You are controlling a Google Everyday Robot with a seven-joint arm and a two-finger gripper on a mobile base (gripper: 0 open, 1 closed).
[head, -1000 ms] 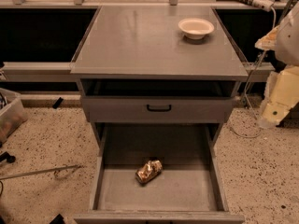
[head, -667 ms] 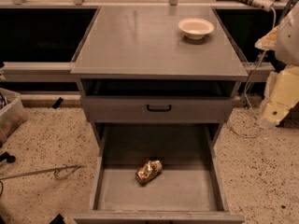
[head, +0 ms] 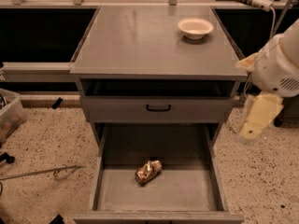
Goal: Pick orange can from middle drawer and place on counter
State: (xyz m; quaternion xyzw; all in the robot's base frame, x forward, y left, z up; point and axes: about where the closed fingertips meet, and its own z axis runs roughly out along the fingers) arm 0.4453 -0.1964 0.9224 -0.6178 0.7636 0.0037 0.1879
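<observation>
Inside middle drawer [head: 182,192], orange can [head: 148,171]; gripper [head: 259,119], seemingly, well apart rightward.

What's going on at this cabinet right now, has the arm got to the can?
Not yet. The small shiny orange-gold can lies on its side on the floor of the wide gray metal drawer, which is pulled open. The robot's gripper hangs off to the right of the cabinet, above the level of the flat gray counter and well apart from the can. A white bowl sits near the counter's back right corner.
</observation>
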